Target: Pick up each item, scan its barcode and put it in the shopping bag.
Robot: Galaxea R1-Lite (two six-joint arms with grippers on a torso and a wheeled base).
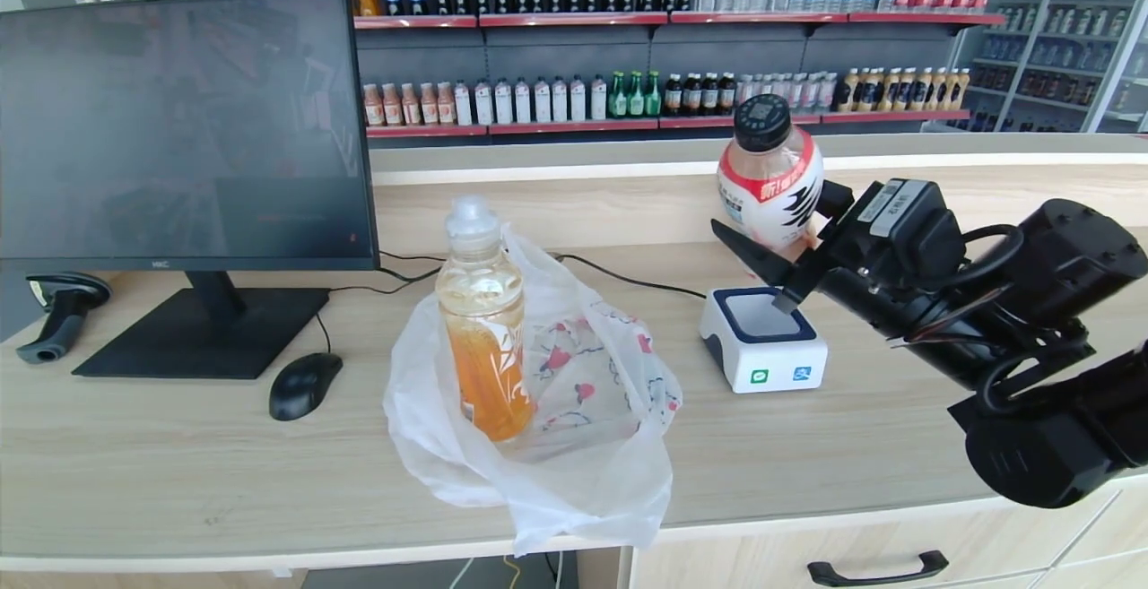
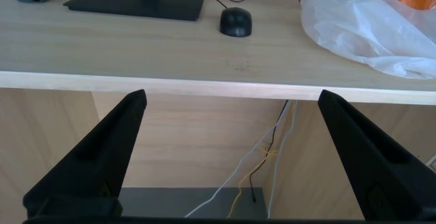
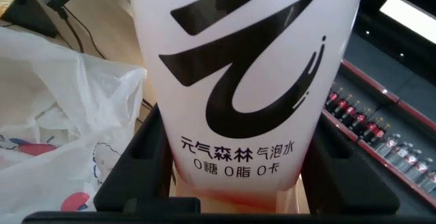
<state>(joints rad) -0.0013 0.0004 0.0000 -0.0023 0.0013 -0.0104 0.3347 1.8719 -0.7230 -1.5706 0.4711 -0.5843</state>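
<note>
Bottle with the black cap (image 1: 769,178) is clamped upright in my right fingers (image 1: 753,262), just above the little white scanner (image 1: 762,338) on the tabletop (image 1: 179,472). Shopping bag (image 1: 583,410) sits beside the scanner, with an orange drink (image 1: 484,338) standing inside. My left fingers (image 2: 102,163) hang wide open and empty below the tabletop edge.

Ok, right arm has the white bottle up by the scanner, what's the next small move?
Probably lower and tilt the white bottle so its label faces the scanner window: the right gripper holds it upright, well above the scanner.
</note>
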